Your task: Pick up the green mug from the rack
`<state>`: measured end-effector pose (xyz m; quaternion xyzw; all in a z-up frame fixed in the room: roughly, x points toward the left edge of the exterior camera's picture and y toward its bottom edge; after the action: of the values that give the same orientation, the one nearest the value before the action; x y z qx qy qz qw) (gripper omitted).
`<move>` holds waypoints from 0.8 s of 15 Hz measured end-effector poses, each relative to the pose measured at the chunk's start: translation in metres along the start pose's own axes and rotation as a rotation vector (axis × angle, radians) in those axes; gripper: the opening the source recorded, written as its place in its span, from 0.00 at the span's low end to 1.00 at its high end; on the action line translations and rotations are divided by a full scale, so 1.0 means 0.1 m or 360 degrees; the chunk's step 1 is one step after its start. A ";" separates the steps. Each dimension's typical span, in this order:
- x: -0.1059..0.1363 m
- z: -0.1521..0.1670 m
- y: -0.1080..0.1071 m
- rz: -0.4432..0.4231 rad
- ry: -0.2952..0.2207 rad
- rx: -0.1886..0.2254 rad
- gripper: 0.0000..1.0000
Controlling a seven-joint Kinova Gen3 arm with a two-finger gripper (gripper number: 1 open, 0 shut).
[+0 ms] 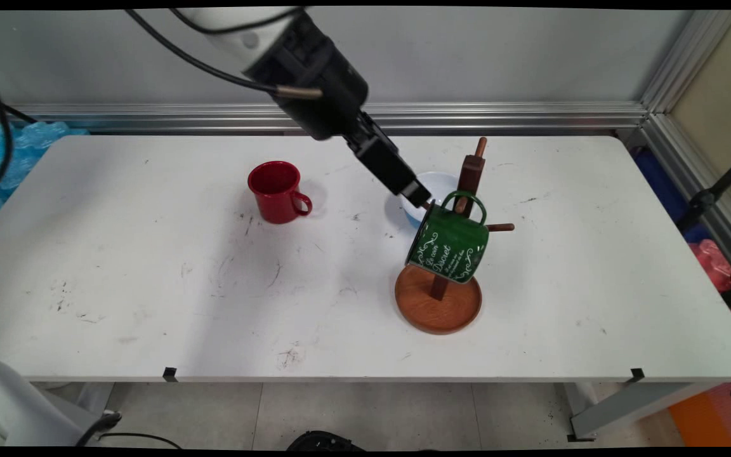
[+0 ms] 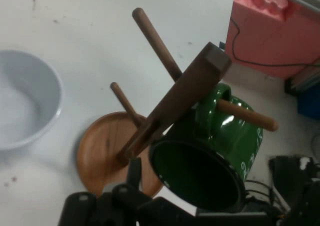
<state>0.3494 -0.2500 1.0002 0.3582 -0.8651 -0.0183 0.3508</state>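
A green mug with white lettering hangs tilted by its handle on a peg of the wooden mug tree, above the tree's round base. My gripper reaches down from the upper left and is open at the mug's rim at its upper left edge. In the hand view the green mug shows its dark opening toward me, and my gripper has one finger just outside the rim. The tree's post crosses in front of the mug.
A white bowl sits right behind the gripper, beside the tree; the same bowl is at the hand view's left. A red mug stands upright on the table to the left. The table's right edge is well away.
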 end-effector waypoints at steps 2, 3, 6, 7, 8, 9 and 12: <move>0.00 0.16 -0.02 -0.0052 -0.0004 -0.0028 1.00; 0.00 0.20 -0.03 -0.0068 -0.0005 -0.0037 1.00; -0.01 0.34 -0.05 -0.0127 -0.0009 -0.0070 1.00; -0.02 0.39 -0.05 -0.0156 -0.0011 -0.0087 1.00; -0.03 0.43 -0.06 -0.0177 -0.0013 -0.0101 1.00; -0.04 0.45 -0.06 -0.0192 -0.0015 -0.0111 1.00; -0.09 0.55 -0.06 -0.0248 -0.0023 -0.0164 1.00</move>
<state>0.3235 -0.2603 0.9515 0.4056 -0.8350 -0.0926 0.3601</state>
